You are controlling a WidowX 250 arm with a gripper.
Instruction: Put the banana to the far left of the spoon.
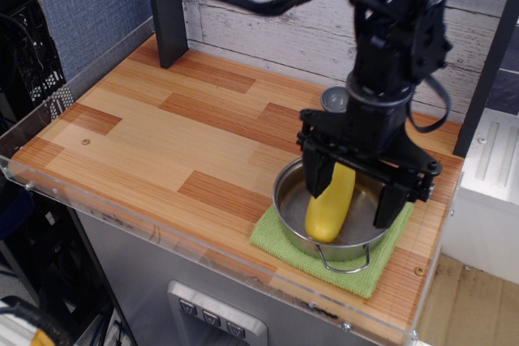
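The yellow banana (328, 205) leans in the steel pot (285, 204) at the front right, with its stub end up against the far rim. My gripper (353, 190) is open and lowered to just above the pot. One finger (318, 177) is beside the banana's upper part and the other stands apart over the pot's right side. Behind the arm, the round grey bowl of the spoon (333, 100) shows on the table. Its blue handle is hidden by the arm.
The pot stands on a green cloth (272, 238) near the front edge, its wire handle (345, 266) pointing forward. A dark post (166, 10) stands at the back left. The wooden tabletop (162, 131) stretches left of the pot. A clear rim lines the front edge.
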